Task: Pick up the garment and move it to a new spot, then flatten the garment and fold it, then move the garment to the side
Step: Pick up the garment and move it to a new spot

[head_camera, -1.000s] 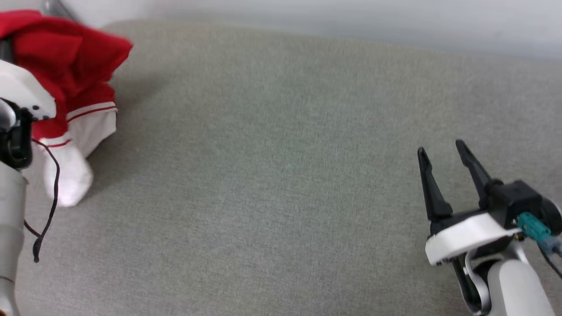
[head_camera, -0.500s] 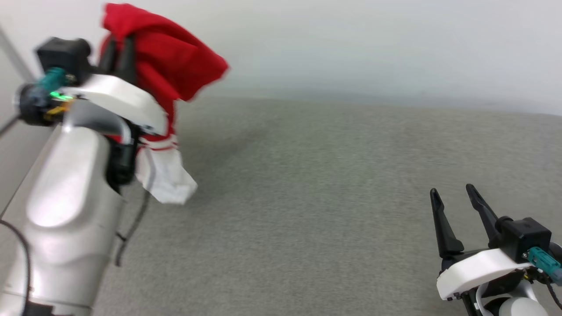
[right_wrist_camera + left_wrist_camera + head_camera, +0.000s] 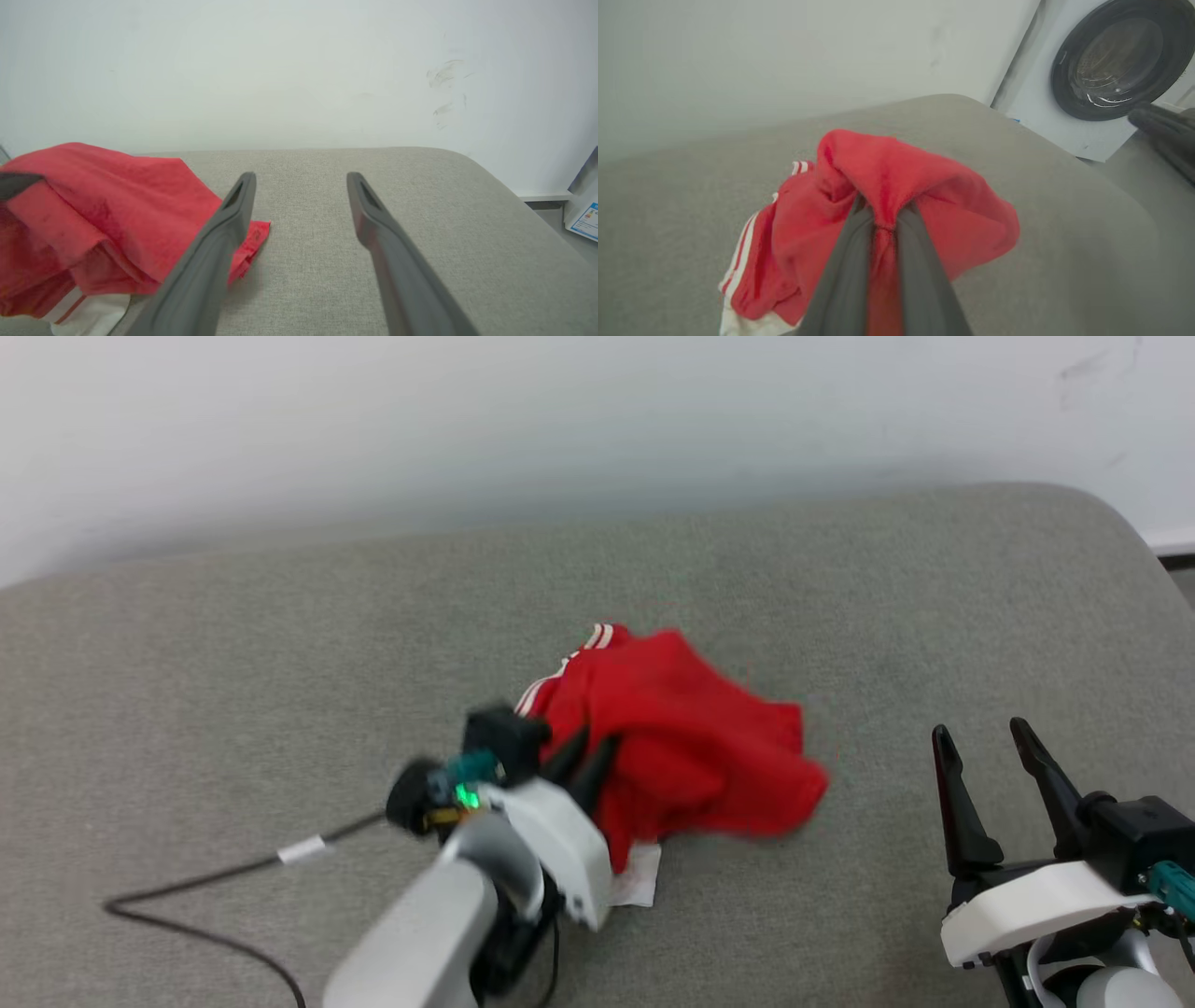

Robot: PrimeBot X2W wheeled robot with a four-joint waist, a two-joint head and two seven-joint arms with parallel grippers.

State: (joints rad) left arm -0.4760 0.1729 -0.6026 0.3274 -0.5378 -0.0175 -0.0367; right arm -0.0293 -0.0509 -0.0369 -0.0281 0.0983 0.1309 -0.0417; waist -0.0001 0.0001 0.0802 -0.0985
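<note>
Currently garment (image 3: 691, 756) is pinched shut in left gripper (image 3: 595, 740), bunched at cushion (image 3: 280, 644) centre, likely for set-down; right gripper (image 3: 977, 728) is held wide, empty, near right edge.

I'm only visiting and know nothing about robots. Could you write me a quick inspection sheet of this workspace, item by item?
Surface: grey fabric pad, smooth, with a rounded corner at the far right.
Job's things: red garment, bunched in a heap near the middle, a white sleeve end showing underneath.
Clutter: nothing seen.
Pincers: left pincer shut on a fold of the garment; right pincer open, holding nothing, away from the cloth.
Cables: black cable with a white tag, attached to the left pincer and looping beside its arm.
Surroundings: pale wall behind; washing machine past the pad's corner.
</note>
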